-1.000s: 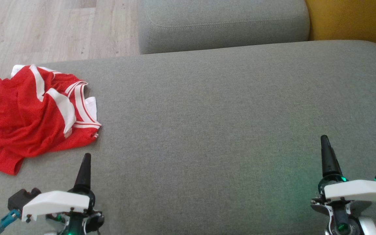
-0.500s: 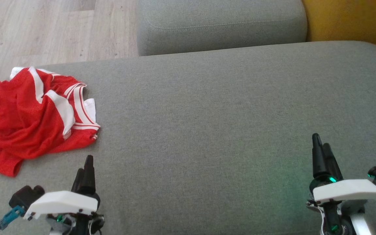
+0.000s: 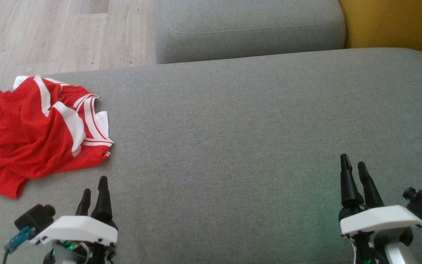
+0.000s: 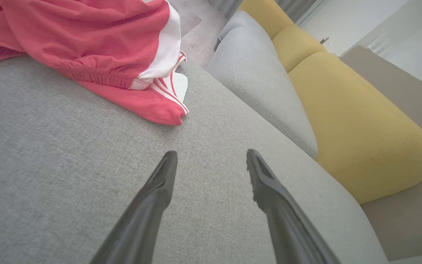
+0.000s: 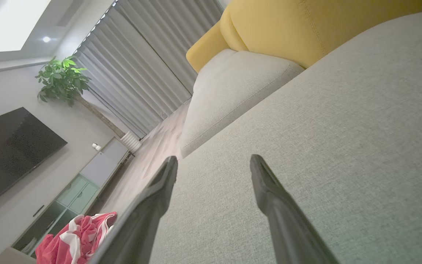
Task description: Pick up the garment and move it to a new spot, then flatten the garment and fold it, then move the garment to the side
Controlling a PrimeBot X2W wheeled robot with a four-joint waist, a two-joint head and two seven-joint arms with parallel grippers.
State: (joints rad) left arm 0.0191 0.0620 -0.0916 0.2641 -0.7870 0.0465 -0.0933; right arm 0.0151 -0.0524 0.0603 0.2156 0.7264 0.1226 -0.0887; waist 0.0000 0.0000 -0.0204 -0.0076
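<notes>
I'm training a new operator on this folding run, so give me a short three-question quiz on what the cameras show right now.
1. Fill in: the left gripper and the right gripper both have their jaws ___ and hold nothing.
2. True or false: the red garment lies neatly folded in the middle of the grey seat cushion.
3. Which gripper is nearer the garment? A: the left one. B: the right one. C: both are equally near.

Key
1. open
2. False: it lies crumpled at the cushion's left edge.
3. A
</notes>
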